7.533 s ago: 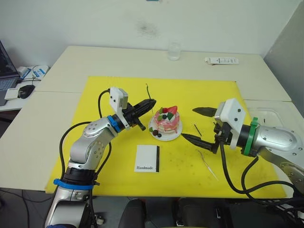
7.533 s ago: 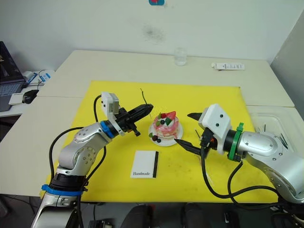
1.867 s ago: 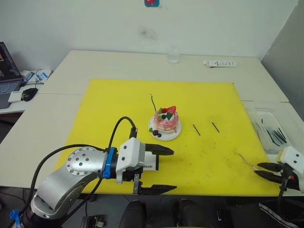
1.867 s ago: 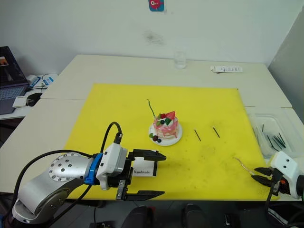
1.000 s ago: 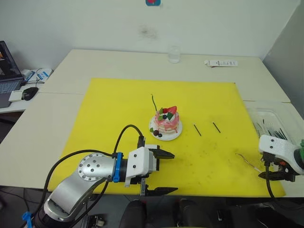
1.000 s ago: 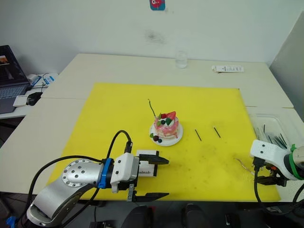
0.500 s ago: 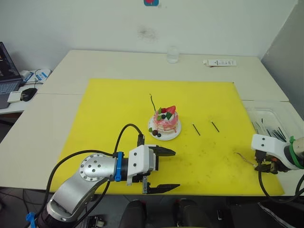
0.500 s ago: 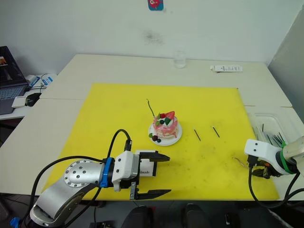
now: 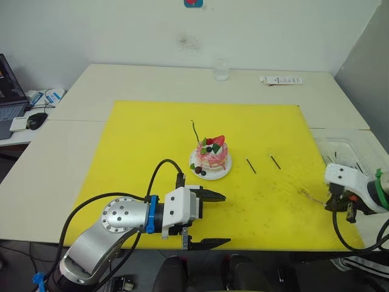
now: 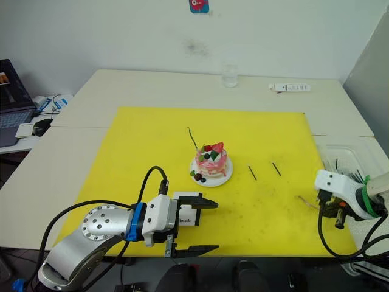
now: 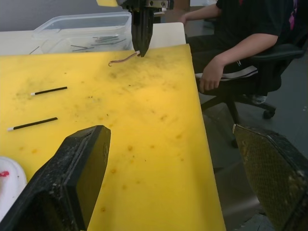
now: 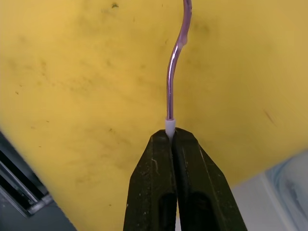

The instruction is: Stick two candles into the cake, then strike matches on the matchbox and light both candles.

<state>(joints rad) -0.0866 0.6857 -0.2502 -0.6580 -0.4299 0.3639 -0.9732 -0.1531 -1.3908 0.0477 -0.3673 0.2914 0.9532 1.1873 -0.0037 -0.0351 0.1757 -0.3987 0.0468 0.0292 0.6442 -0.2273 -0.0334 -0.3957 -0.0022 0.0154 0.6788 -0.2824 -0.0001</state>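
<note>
The pink cake (image 9: pixel 211 159) sits on its white plate mid-mat, with one thin curved candle (image 9: pixel 196 131) standing in it. A second candle (image 12: pixel 174 62) lies on the mat near the right edge (image 9: pixel 310 194); my right gripper (image 12: pixel 172 134) is shut on its white end. Two black matches (image 9: pixel 251 166) (image 9: pixel 275 162) lie right of the cake. My left gripper (image 9: pixel 226 219) hovers open over the mat's front edge. Its upper finger partly covers the white matchbox (image 10: pixel 187 219).
A yellow mat (image 9: pixel 152 134) covers the table. A clear plastic box (image 9: pixel 346 155) of black sticks stands at the right. At the back are a glass (image 9: pixel 221 69) and a white remote (image 9: pixel 282 79). A person (image 11: pixel 240 38) sits on a chair beyond the mat.
My right gripper has moved down and out to the right edge and shut on the end of the loose candle. The left arm has moved too.
</note>
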